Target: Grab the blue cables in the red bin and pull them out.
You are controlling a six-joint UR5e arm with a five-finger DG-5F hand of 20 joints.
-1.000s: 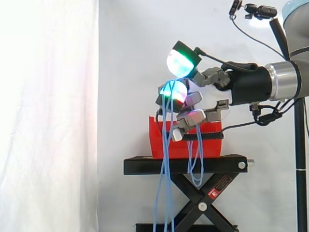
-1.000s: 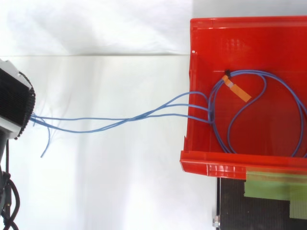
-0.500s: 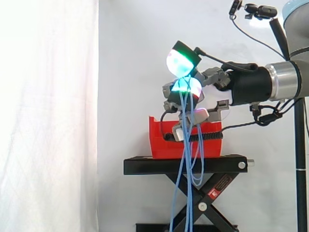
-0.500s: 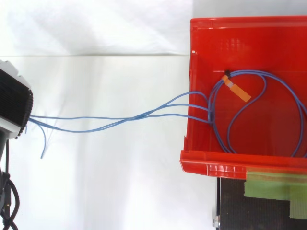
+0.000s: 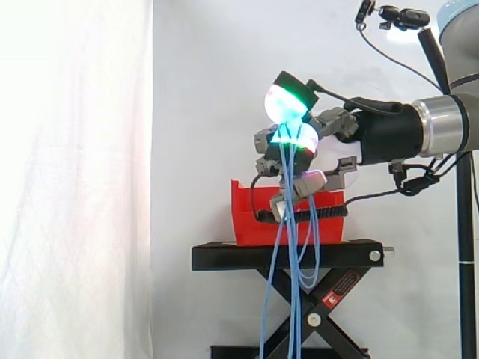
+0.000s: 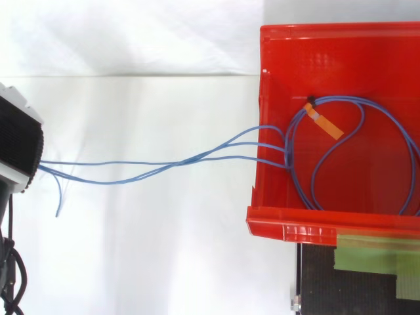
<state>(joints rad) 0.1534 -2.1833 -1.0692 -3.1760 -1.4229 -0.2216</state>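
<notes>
My hand (image 5: 358, 134) reaches in from the right, above the red bin (image 5: 247, 224). Its curled fingers (image 5: 295, 139), glowing green, pinch a bunch of blue cables (image 5: 287, 247). These hang down in front of the bin and past the stand, and a short loop (image 5: 308, 278) dangles beside them. In the top view, a coil of blue cable (image 6: 314, 178) with an orange tag (image 6: 326, 125) lies in the red bin (image 6: 295, 224). Three strands (image 6: 164, 164) run out over its left wall to the robot's black body (image 6: 16, 147) at the left edge.
The bin sits on a black scissor stand (image 5: 288, 256) before a white curtain (image 5: 75, 179). Green tape (image 6: 367, 252) is stuck on the stand's top by the bin's near edge. A camera mount (image 5: 393, 16) hangs at the upper right.
The hand has stayed in place with the cables still pinched. The hanging strands have swung right, from the bin's left corner to before its middle.
</notes>
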